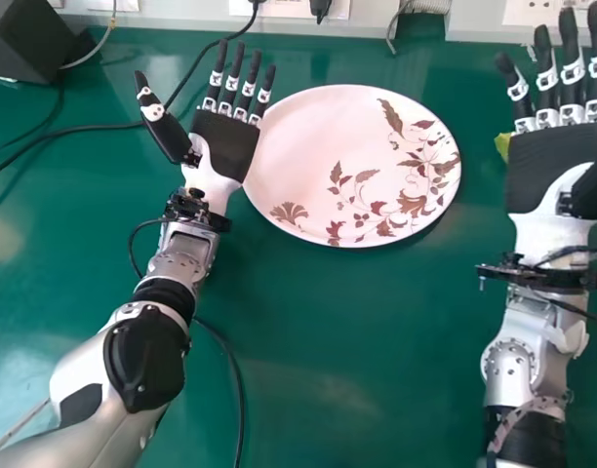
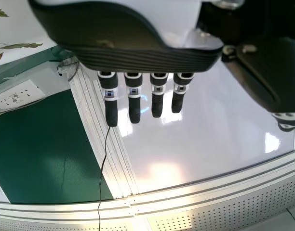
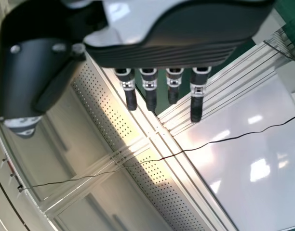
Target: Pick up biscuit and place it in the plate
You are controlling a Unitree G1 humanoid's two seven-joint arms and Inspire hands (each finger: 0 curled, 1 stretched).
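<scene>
The right hand [image 1: 557,161] is wide open at the plate's three o'clock, fingers straight and thumb out to the side, with nothing in its hold. The biscuit [image 1: 501,146] is most likely the small yellowish thing just off the plate's three o'clock rim, mostly hidden by that hand, so its shape and any wrapper cannot be told. The left hand [image 1: 225,141] is spread open and empty at the plate's nine o'clock, close against the rim. Between the hands the patterned plate [image 1: 318,146] lies face up on the green table [image 1: 347,341], broad enough to forgive a slightly loose placing. The job looks to be at its very start, with the biscuit yet to be picked up. It should be light, so weight will hardly matter; if bare, it will be stiff but brittle, apt to crumble or snap under a hard pinch, and if wrapped, the film may slide under the fingers. The better hold would be across its two opposite edges, thumb on one and fingers on the other, with only gentle pressure. The right hand would first need to draw back towards six o'clock to uncover it, then lift it clear and carry it towards nine o'clock.
</scene>
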